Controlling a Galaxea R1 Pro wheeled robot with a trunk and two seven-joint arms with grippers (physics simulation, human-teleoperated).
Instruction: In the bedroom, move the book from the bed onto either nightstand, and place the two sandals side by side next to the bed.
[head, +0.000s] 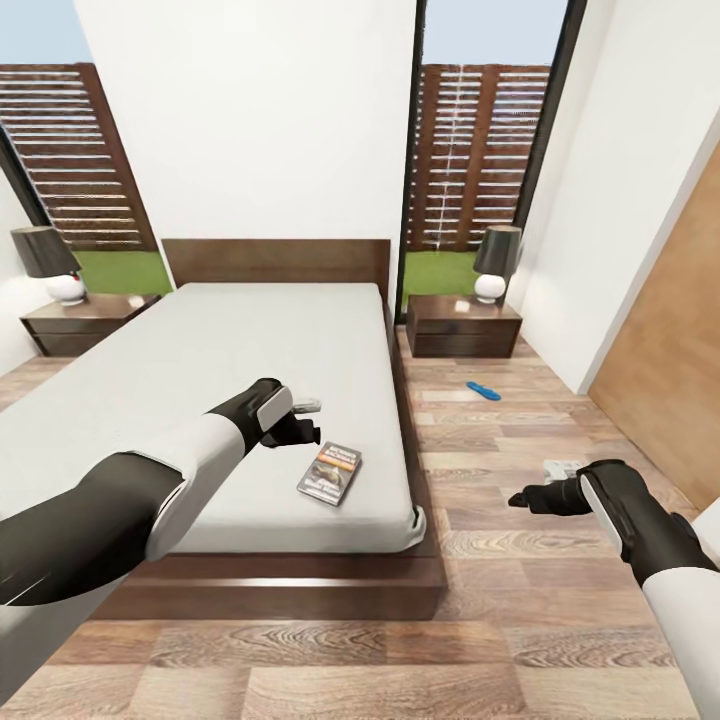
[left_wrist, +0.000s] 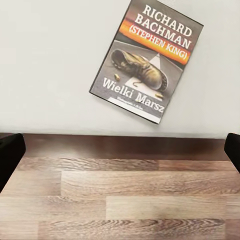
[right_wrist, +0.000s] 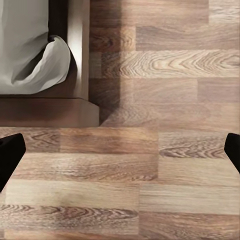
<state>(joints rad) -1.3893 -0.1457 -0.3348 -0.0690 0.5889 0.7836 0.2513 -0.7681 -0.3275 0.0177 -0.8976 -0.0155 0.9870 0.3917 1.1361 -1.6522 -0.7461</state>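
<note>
left gripper (head: 300, 428) released, empty, over the bed (head: 200, 400) | book (head: 330, 473) flat on the mattress just ahead of it, near the foot edge | likely light, thin, bendy; lies flush, so pinch at an edge

The book (head: 330, 473) lies flat near the bed's (head: 200, 360) foot corner; 1 blue sandal (head: 483, 390), seemingly flat, on the floor.

Book (head: 330, 473) title reads 'Wielki Marsz'; one sandal (head: 483, 390) visible.
</note>
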